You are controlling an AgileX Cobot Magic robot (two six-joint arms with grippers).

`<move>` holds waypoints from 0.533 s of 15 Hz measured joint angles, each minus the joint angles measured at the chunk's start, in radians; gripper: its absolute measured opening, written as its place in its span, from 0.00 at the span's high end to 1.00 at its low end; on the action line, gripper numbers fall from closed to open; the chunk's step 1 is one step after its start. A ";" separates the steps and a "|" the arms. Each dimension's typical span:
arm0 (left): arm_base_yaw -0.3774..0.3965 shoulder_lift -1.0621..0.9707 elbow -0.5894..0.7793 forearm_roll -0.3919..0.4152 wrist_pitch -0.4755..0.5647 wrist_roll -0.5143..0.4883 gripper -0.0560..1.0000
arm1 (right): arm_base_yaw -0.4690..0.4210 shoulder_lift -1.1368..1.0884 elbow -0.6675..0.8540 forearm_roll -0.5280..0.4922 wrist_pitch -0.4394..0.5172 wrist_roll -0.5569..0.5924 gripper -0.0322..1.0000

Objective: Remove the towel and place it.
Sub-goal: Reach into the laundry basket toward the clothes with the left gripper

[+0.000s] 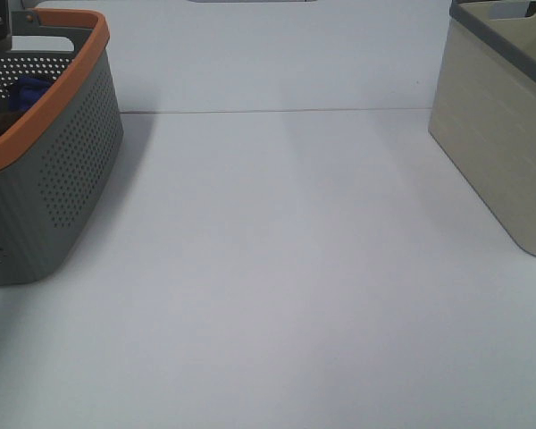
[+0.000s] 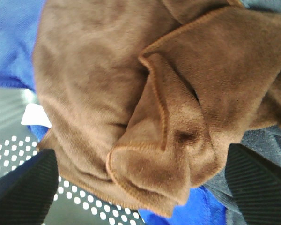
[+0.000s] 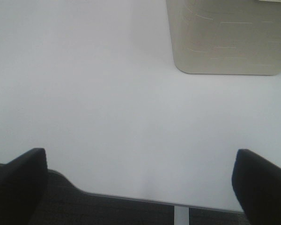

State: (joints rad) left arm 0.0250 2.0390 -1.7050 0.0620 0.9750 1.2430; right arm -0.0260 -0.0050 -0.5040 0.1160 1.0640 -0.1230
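Staged robot test bench, more lab than home

A bare white desk (image 1: 286, 268) runs to a plain white backdrop (image 1: 277, 54); a grey perforated basket (image 1: 71, 170) with an orange rim and a beige bin (image 1: 500, 143) stand on it, well apart, while the robot's black-fingered right hand (image 3: 138, 159) hangs above the desk's edge.

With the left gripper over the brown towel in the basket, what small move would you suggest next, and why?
I would probably lower the left gripper slightly and close it on the raised fold of the towel. Its fingers stand open on either side of that fold, nothing is gripped yet, and the blue cloth shows only at the towel's edges.
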 joint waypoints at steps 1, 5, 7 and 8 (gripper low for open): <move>0.000 0.009 0.000 0.001 -0.003 0.012 0.08 | 0.000 0.000 0.000 0.000 0.000 0.000 0.04; -0.001 0.095 0.000 0.012 -0.075 0.033 0.12 | 0.000 0.000 0.000 0.000 0.000 0.000 0.04; -0.007 0.112 0.000 0.012 -0.075 0.033 0.22 | 0.000 0.000 0.000 0.000 0.000 0.000 0.04; -0.012 0.112 0.000 0.011 -0.076 0.033 0.29 | 0.000 0.000 0.000 0.000 0.000 0.000 0.04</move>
State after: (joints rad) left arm 0.0130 2.1510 -1.7050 0.0730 0.8990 1.2760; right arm -0.0260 -0.0050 -0.5040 0.1160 1.0640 -0.1230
